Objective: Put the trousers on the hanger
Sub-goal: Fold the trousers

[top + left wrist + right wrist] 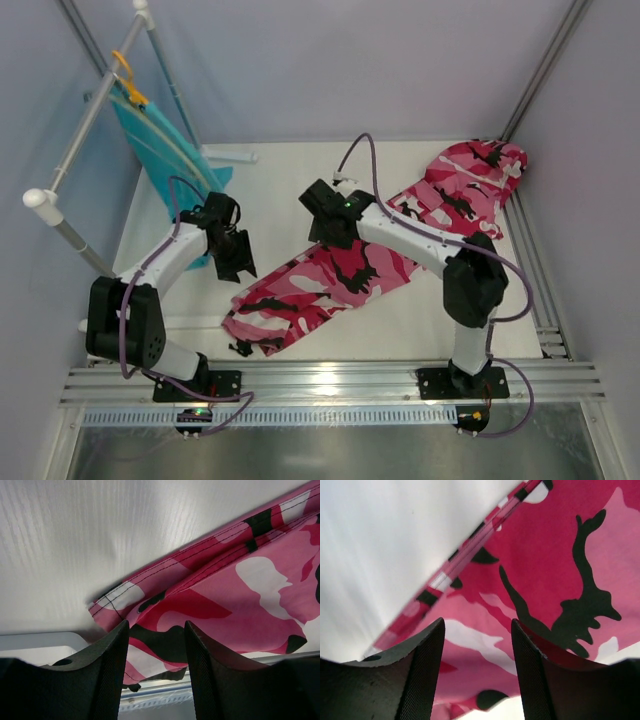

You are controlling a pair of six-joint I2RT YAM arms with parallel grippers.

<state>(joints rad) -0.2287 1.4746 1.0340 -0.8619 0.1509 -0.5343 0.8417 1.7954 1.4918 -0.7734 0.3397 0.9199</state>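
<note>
Top external: rumpled pink-camouflage trousers [330, 285] on smooth white table [275, 185]; ribbed left claw [156, 626] and right claw [477, 624] agape, empty

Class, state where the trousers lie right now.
Top view: the trousers lie on the table, diagonally from near centre-left to the far right corner, beneath the right gripper, with the left gripper at their near end.

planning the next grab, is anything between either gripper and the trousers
Nothing visible does. The left gripper sits open at the hem corner of the trousers, and the right gripper hangs open directly over the cloth.
</note>
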